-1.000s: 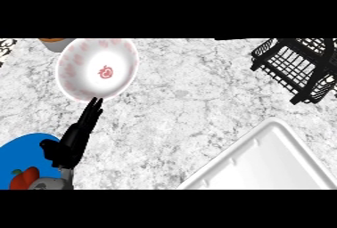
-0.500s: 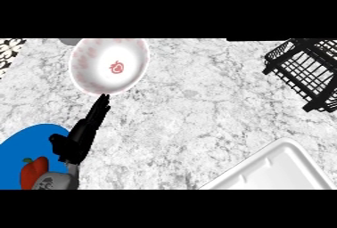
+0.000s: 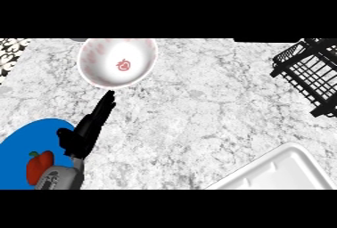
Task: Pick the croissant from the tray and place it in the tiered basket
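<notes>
A blue plate (image 3: 26,140) lies at the lower left, just left of the left hand (image 3: 82,133), and it carries a red pepper (image 3: 38,165) with a green stem. The hand comes up from the bottom edge beside this plate. Its fingers (image 3: 104,107) are straight and pressed together, the thumb (image 3: 63,133) stands out to the side, and they hold nothing. Just beyond the fingertips is a white bowl (image 3: 118,60) with a red pattern; I cannot tell if the tips touch its rim. Far to the right of the fingers, at the lower edge, is the corner of a white tray (image 3: 283,171); no croissant shows on this visible part. The black wire basket (image 3: 309,73) stands at the right edge, well apart from the fingers, and what shows of it holds nothing.
</notes>
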You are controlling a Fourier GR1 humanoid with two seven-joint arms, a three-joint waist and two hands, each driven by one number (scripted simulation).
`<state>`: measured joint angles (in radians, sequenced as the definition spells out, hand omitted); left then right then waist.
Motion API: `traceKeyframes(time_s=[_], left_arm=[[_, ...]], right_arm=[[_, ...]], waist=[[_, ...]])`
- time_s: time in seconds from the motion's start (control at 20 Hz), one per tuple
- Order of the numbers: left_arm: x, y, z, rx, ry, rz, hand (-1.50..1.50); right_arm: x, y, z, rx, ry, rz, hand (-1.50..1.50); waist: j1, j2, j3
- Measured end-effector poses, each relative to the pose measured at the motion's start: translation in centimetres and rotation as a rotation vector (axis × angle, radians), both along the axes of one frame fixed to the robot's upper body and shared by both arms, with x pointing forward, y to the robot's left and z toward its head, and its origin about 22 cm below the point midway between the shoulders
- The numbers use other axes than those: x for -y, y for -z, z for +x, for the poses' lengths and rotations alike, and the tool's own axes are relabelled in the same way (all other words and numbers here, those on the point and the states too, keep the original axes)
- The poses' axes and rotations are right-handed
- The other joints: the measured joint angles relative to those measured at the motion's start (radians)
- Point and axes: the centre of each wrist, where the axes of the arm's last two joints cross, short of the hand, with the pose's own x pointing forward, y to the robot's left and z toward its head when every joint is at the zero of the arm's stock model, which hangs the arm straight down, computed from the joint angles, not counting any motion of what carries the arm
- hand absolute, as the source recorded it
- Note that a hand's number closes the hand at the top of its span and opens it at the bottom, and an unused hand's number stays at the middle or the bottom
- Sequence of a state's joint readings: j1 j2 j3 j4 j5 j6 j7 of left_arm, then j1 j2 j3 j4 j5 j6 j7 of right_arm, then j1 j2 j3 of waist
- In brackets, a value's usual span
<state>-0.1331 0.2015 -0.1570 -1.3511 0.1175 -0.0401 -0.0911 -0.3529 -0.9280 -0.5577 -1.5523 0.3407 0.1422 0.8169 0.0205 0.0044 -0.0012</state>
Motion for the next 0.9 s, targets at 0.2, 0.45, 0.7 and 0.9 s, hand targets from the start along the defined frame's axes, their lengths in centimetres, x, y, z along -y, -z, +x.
traceKeyframes(time_s=[0.2, 0.45, 0.7, 0.9], left_arm=[[0.1, -0.1, -0.2, 0.001, 0.017, -0.008, 0.00], [1.1, 0.1, -0.2, 0.005, 0.030, -0.008, 0.00], [1.0, 0.3, 0.0, 0.010, 0.028, -0.008, 0.00], [0.7, 0.0, 0.6, 0.013, 0.027, -0.006, 0.00]], right_arm=[[0.1, -1.8, 3.3, 0.006, 0.008, 0.032, 1.50], [0.2, -1.5, 7.6, -0.029, -0.023, 0.067, 1.50], [0.2, 0.2, 11.3, -0.054, -0.061, 0.092, 1.50], [-0.7, 2.1, 14.0, -0.067, -0.078, 0.104, 1.50]], waist=[[0.014, 0.002, 0.000], [0.025, 0.006, 0.001], [0.027, 0.009, 0.001], [0.030, 0.011, 0.002]])
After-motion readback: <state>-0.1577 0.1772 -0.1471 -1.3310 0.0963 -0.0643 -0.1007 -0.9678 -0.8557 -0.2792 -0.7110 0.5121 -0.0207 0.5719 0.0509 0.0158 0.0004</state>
